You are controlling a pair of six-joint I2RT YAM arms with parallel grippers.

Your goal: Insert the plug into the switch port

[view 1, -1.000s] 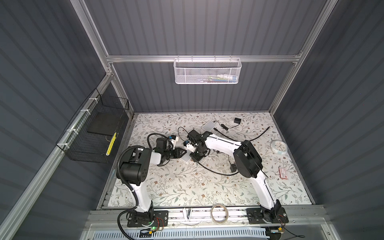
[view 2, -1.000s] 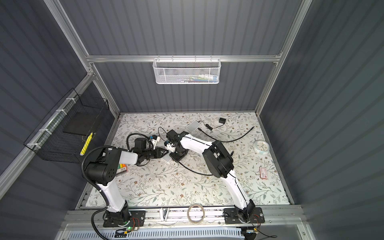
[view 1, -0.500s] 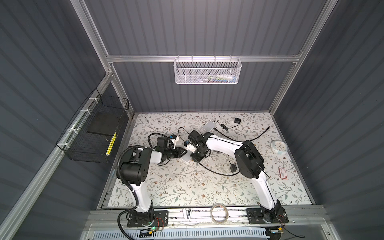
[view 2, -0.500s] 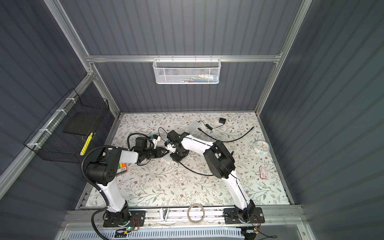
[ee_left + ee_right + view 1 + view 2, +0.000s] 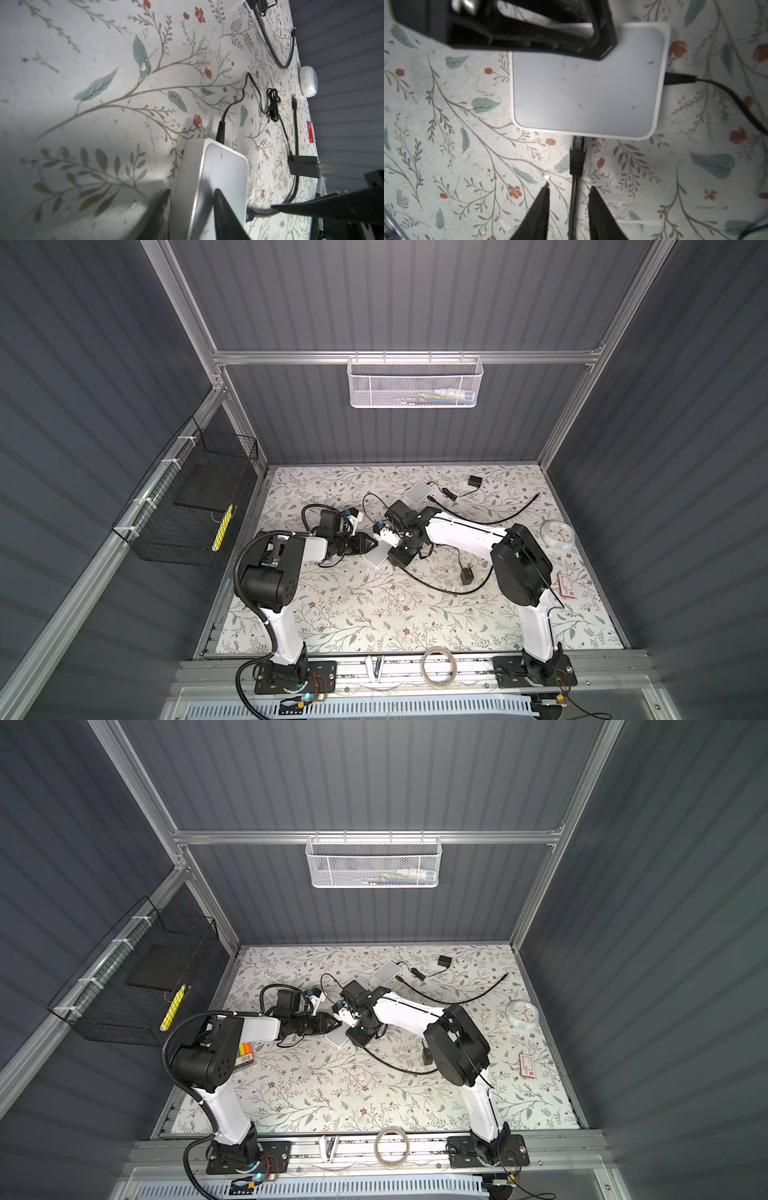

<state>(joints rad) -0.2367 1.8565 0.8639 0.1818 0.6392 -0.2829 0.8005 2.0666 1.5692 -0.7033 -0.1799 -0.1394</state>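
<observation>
left arm (image 5: 311,549): white links, black joints, ribbed hose | left gripper (image 5: 373,546): black, tapered

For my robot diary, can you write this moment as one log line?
left pincer: shut on flat white plastic switch box | right pincer: open, straddling black cable | clear plastic plug: appears seated in box's side

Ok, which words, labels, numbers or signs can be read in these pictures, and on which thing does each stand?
No text reads clearly anywhere.
On the red and white card: print, too small to read.
On the clock: face marks, too small to read.
On the yellow strip in the black wire basket: dark marks, blurred.
On the white switch: top bare, no text shown.
</observation>
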